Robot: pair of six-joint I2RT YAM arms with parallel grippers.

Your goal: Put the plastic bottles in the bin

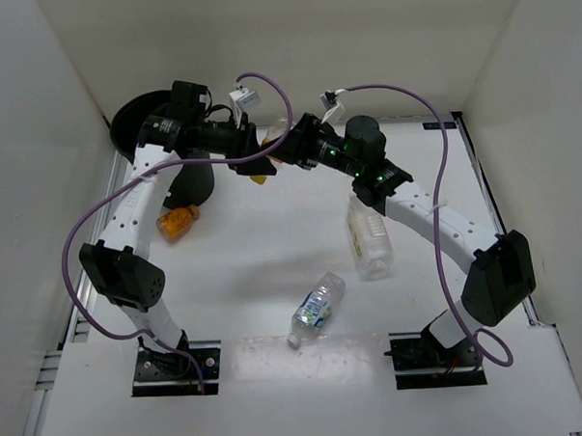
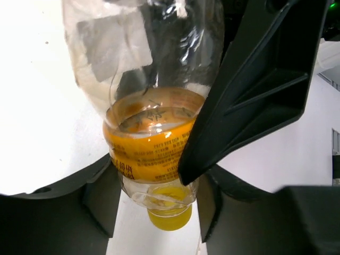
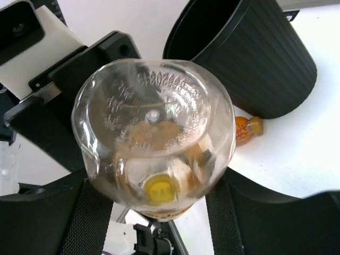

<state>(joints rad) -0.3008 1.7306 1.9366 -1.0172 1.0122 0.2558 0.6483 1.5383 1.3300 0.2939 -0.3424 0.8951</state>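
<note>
A clear bottle (image 1: 261, 175) with an orange label and a yellow cap hangs in the air between my two grippers, near the back middle of the table. My left gripper (image 1: 253, 160) is closed round its shoulder, cap end towards the wrist (image 2: 151, 149). My right gripper (image 1: 282, 153) is closed on its body, the clear base facing that camera (image 3: 154, 127). A right finger (image 2: 249, 90) crosses the left wrist view. The black bin (image 1: 132, 124) stands upright at the back left, also seen in the right wrist view (image 3: 255, 58). An orange bottle (image 1: 178, 221) lies by its foot.
A large clear bottle (image 1: 369, 236) lies at the right under the right arm. A clear bottle with a blue-green label (image 1: 317, 309) lies near the front middle. White walls close in the table on the left, right and back.
</note>
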